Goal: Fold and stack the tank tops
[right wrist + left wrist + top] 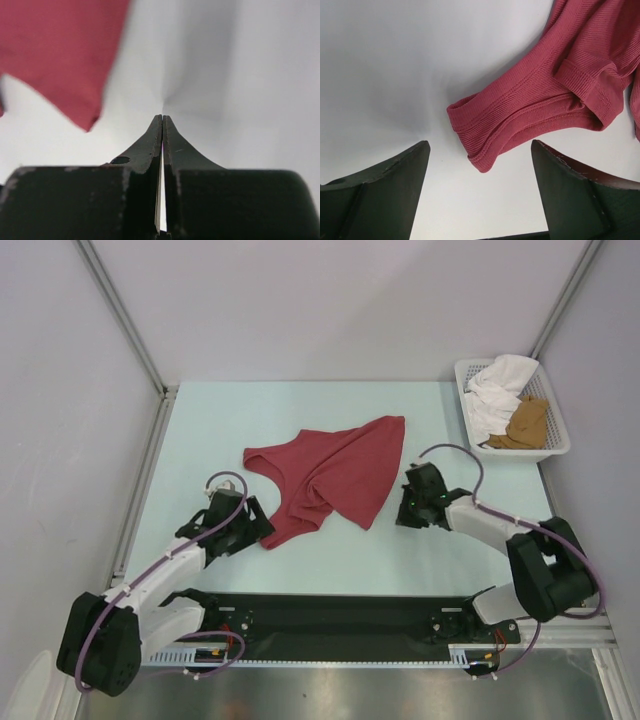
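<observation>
Dark red ribbed tank top (330, 475) lay rumpled, centre of pale table (220, 430). Left claw (256, 528) wide at near-left strap. Right claw (162, 118) shut, empty, beside right hem. Tan-brown top (525, 423) in far-right white mesh basket (560, 446).

We see the dark red tank top (335, 475) lying unfolded and rumpled near the middle of the table (220, 420). Its cloth is ribbed, its wide edge points right, and one shoulder strap (520, 120) trails toward the near left. The tan-brown tank top (527, 423) sits bunched in the basket (520, 452) at the far right, well apart from the red one.
</observation>
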`<state>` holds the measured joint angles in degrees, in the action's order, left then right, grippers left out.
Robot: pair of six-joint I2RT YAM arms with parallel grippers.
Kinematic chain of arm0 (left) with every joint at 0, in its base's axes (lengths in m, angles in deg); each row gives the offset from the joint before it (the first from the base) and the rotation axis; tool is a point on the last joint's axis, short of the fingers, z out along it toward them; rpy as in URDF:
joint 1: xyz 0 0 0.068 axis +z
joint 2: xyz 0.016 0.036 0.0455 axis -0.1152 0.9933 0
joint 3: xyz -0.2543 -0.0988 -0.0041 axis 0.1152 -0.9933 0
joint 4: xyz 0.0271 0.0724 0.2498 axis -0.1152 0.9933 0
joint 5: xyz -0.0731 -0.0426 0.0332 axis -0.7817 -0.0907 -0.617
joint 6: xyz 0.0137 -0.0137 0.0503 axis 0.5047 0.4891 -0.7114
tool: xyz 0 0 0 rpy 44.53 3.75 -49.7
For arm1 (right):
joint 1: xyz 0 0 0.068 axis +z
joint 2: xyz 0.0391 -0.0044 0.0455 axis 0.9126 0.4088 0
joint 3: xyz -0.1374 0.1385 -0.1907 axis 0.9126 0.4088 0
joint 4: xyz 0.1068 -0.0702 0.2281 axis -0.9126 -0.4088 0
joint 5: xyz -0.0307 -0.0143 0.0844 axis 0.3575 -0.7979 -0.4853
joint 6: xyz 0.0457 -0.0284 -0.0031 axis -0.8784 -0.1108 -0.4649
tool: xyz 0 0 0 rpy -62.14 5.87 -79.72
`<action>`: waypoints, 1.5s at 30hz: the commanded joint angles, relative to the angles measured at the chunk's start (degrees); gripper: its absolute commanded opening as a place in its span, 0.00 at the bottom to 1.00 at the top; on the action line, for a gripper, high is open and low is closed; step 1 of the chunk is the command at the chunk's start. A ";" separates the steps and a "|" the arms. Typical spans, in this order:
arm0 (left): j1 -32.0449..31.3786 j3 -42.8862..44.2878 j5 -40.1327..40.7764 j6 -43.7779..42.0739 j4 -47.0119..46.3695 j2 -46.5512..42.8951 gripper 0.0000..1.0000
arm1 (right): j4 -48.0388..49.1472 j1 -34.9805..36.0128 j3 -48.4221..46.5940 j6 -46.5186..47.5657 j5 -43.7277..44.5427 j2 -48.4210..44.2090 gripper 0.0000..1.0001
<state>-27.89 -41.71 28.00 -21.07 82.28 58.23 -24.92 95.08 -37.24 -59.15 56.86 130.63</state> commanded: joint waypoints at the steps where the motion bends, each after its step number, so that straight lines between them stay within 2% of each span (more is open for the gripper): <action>1: -0.52 -0.99 -1.18 0.93 -2.79 0.40 0.88 | -3.10 -6.35 3.62 1.15 3.21 -6.76 0.00; 6: -1.31 -2.14 -3.91 1.19 -5.78 3.56 0.77 | -2.83 -10.66 6.89 2.39 1.55 -12.39 0.00; 8: -1.57 -2.92 -4.43 1.81 -7.36 4.79 0.77 | -2.75 -11.19 6.89 2.65 0.06 -13.01 0.00; 10: -1.92 -3.54 -4.61 2.51 -8.77 5.32 0.75 | -1.17 -10.93 7.15 2.56 -3.71 -12.66 0.15; 11: -1.93 -3.63 -4.61 2.60 -9.29 5.50 0.70 | -0.04 -10.41 7.24 1.78 -4.95 -12.40 0.36; 13: -1.93 -3.54 -4.18 2.25 -10.00 5.76 0.62 | 0.77 -6.56 6.63 0.98 -4.88 -11.00 0.44; 14: -1.93 -3.54 -3.65 1.56 -10.35 5.76 0.48 | 0.85 -4.80 5.93 0.37 -3.92 -10.29 0.48; 16: -1.84 -3.02 -2.86 0.76 -10.44 5.76 0.36 | 0.94 -1.98 3.74 -0.42 -1.45 -8.10 0.48; 17: -1.75 -2.58 -0.42 -0.11 -10.00 5.94 0.21 | 1.38 -0.05 3.11 -0.69 -1.36 -6.09 0.50; 19: -0.70 -1.79 0.83 -0.91 -8.77 6.29 0.12 | 1.99 1.19 1.88 -1.48 -1.53 -4.06 0.50; 20: -0.09 -1.44 0.93 -1.52 -8.68 6.38 0.00 | 2.69 2.33 1.01 -1.65 -1.53 -2.74 0.51; 32: 16.08 0.06 -1.97 -4.78 -9.91 4.35 0.00 | 5.60 6.56 -3.31 -2.88 -1.09 2.98 0.56; 45: 17.23 0.15 -5.84 -4.95 -13.78 7.61 0.00 | 6.57 15.35 -6.56 -7.01 0.93 9.05 0.54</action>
<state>-11.13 -42.50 23.36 -24.79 71.38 65.86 -19.26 109.18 -42.22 -64.17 56.16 137.97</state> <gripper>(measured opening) 0.014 0.544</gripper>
